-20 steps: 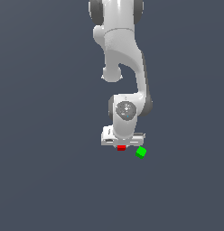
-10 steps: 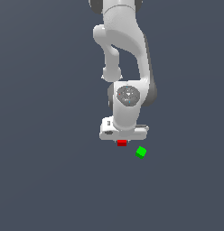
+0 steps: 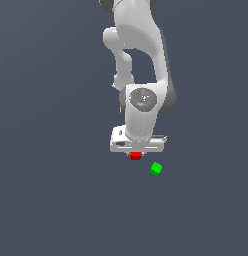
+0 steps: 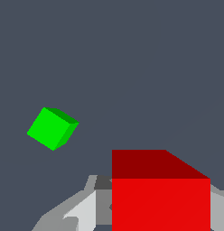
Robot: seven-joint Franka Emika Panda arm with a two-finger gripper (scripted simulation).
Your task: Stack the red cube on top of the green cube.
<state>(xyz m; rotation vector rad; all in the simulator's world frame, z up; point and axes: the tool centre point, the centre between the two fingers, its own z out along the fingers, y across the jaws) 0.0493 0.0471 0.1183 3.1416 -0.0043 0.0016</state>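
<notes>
Red cube gripped beneath the gripper, green cube apart on the grey surface.

The red cube (image 3: 135, 156) is seen clamped in the gripper (image 3: 136, 154) just below the exterior frame's centre; the green cube (image 3: 156, 168) lies free, slightly lower and to the exterior view's right, not touching. In the wrist view the red cube (image 4: 161, 191) is seen large between the fingers (image 4: 82, 210), the green cube (image 4: 51, 128) apart.
</notes>
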